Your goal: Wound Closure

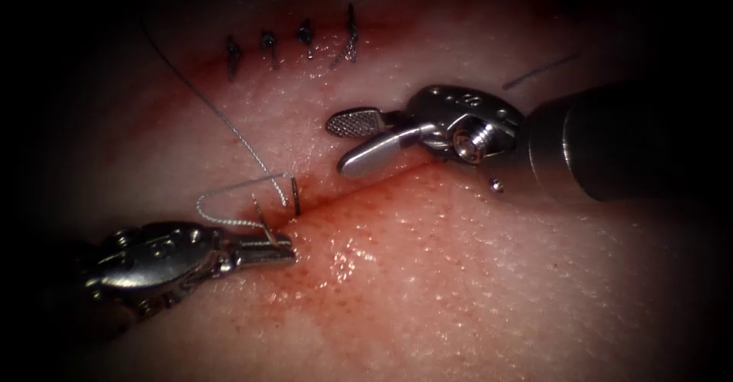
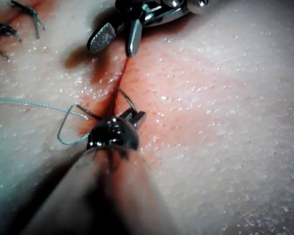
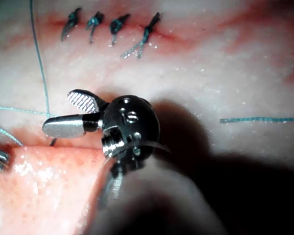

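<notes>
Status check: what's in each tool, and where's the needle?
Left tool shut on the needle near one end, needle partly in the tissue at the cut. Right tool open, holding nothing. Thread trails left.

Readable text: none — no letters, numbers, brands or signs can be made out in any view.
Tool heads: bare metal with screws and pins — no engraving legible.
</notes>
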Controlling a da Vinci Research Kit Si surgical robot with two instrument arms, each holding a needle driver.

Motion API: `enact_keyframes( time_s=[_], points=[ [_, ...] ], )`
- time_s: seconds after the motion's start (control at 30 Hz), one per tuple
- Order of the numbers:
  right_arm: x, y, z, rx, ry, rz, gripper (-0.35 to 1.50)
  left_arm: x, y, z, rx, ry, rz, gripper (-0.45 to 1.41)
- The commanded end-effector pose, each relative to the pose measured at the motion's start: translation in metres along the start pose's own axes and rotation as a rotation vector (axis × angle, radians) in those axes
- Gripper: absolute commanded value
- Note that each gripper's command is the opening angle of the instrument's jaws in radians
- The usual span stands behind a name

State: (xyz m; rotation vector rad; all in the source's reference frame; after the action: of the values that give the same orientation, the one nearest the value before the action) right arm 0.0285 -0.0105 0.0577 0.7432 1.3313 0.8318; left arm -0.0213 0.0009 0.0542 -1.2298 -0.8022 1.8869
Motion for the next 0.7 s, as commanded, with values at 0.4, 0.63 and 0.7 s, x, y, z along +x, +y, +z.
enact_keyframes(
  time_s=[0.4, 0.63, 0.7],
  points=[
    [-0.0003, -0.0029, 0.0013, 0.054, -0.101, -0.06, 1.1, 0.0024, 0.0026, 0.0001, -0.169, -0.122, -0.452, -0.45],
    [-0.0008, -0.0047, 0.0018, 0.057, -0.199, -0.135, 1.08, 0.002, 0.0038, 0.0, -0.224, -0.148, -0.496, -0.45],
    [-0.001, -0.0053, 0.0019, 0.06, -0.205, -0.151, 1.08, 0.0022, 0.0044, -0.0002, -0.244, -0.144, -0.509, -0.45]
  ],
)
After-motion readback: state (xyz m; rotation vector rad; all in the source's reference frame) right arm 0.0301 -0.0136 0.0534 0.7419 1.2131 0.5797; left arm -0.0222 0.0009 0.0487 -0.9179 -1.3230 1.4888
